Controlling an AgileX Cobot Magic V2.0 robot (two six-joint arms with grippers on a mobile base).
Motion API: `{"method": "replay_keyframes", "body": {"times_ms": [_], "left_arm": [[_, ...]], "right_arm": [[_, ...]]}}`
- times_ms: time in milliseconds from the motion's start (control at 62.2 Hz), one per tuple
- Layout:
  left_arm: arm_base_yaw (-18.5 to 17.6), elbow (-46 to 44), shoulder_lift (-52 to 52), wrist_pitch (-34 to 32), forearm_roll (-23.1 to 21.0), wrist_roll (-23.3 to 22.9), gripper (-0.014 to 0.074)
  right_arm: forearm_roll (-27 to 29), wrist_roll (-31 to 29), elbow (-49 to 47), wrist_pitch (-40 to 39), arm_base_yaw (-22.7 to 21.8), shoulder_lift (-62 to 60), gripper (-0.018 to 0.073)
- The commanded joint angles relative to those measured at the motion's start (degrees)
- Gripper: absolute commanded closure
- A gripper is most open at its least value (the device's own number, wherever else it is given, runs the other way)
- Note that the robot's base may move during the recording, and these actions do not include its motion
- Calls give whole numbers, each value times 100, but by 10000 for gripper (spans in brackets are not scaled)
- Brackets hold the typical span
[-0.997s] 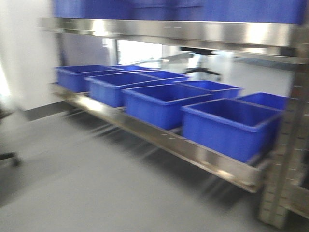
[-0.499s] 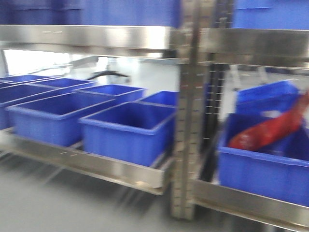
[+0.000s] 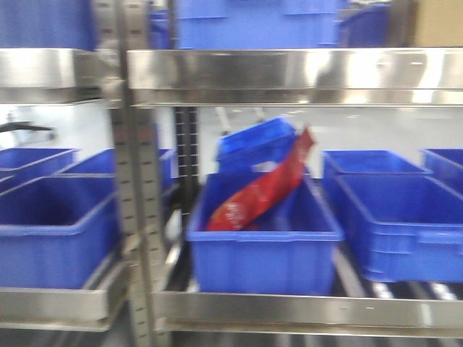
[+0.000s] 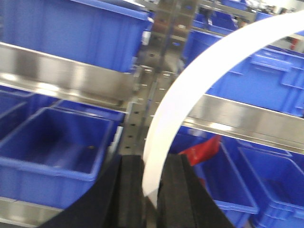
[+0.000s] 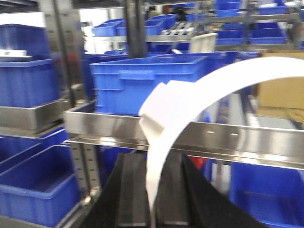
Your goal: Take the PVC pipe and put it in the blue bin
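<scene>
Left pincer (image 4: 152,164) is clamped tight on the lower end of the PVC pipe (image 4: 166,123), arc sweeping up to its right; right pincer (image 5: 151,161) pinches PVC pipe (image 5: 164,128) the same way. Rack upright (image 4: 142,95) sits dead ahead of the left pincer, with an open blue bin (image 4: 52,168) down-left under the shelf edge (image 4: 57,66).

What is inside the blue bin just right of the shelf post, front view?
A red bag leans inside the blue bin, its upper end rising above the rim. The front wall hides the bin's floor, so anything lying lower cannot be seen.
</scene>
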Motion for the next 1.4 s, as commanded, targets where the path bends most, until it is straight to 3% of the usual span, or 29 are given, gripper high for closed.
{"method": "replay_keyframes", "body": {"times_ms": [0, 1383], "left_arm": [[19, -24, -23, -159, -15, -28, 708], [19, -24, -23, -159, -15, -28, 708]], "right_arm": [[-64, -34, 6, -106, -7, -28, 727], [-64, -34, 6, -117, -7, -28, 727]]}}
